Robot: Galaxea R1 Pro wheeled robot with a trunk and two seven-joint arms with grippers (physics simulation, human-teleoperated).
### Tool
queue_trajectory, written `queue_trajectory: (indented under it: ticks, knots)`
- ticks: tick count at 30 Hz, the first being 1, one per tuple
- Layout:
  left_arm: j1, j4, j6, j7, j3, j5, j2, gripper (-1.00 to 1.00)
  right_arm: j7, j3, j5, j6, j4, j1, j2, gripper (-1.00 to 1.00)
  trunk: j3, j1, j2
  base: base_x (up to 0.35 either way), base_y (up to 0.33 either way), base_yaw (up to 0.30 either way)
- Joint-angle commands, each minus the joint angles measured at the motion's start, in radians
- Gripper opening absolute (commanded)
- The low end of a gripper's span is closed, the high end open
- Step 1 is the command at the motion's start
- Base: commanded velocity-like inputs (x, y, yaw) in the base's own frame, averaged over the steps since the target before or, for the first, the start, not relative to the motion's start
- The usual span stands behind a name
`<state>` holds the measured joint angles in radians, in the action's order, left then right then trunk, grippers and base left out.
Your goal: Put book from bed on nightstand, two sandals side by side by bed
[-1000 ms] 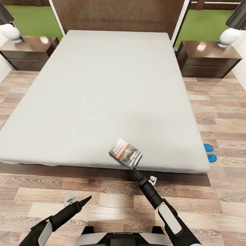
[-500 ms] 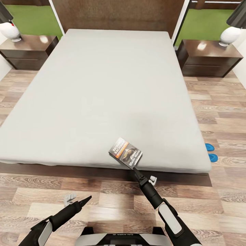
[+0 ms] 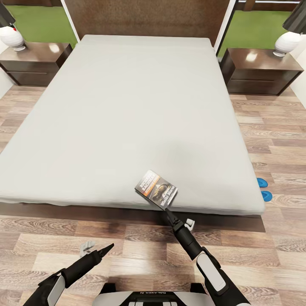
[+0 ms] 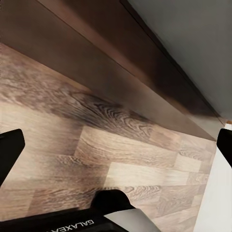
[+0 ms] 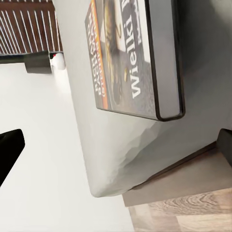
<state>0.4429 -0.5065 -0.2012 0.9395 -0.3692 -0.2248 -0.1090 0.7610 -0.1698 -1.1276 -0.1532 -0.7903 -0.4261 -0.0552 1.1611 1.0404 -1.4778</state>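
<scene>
**Right gripper open at the book's corner**

The right gripper (image 3: pixel 169 211) sits with jaws spread at the foot edge of the bed (image 3: pixel 127 106), just short of the book (image 3: pixel 156 189) lying flat there. Its wrist view shows the cover lettering close. The left gripper (image 3: pixel 102 250) hangs open above the floor (image 3: pixel 127 242). Two sandals (image 3: pixel 264 189) lie beside the bed.

Bedroom as I see it from the head camera

I look down on a light wood-plank floor (image 3: pixel 272 140) and a flat dark brown wooden headboard (image 3: pixel 146 17) at the far wall. Beyond it, tall windows on either side show green grass (image 3: pixel 38 21). White round-bodied table lamps (image 3: pixel 10 37) with dark shades stand in both far corners, and the lighting looks even.
</scene>
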Motion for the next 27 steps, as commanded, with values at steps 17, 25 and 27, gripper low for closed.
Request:
queue_trajectory:
  ticks: [17, 25, 27]
  knots:
    - [0.000, 0.000, -0.010, 0.004, -0.002, -0.005, 0.000, 1.00, 0.003, 0.000, -0.011, -0.009, 0.000, 0.000, 0.000, 1.00, 0.000, 0.000, 0.000, 0.062, 0.000, 0.000]
    - [0.000, 0.000, -0.010, 0.004, -0.002, -0.005, 0.000, 1.00, 0.003, 0.000, -0.011, -0.009, 0.000, 0.000, 0.000, 1.00, 0.000, 0.000, 0.000, 0.000, 0.000, 0.000]
    - [0.000, 0.000, -0.010, 0.004, -0.002, -0.005, 0.000, 1.00, 0.003, 0.000, -0.011, -0.009, 0.000, 0.000, 0.000, 1.00, 0.000, 0.000, 0.000, 0.000, 0.000, 0.000]
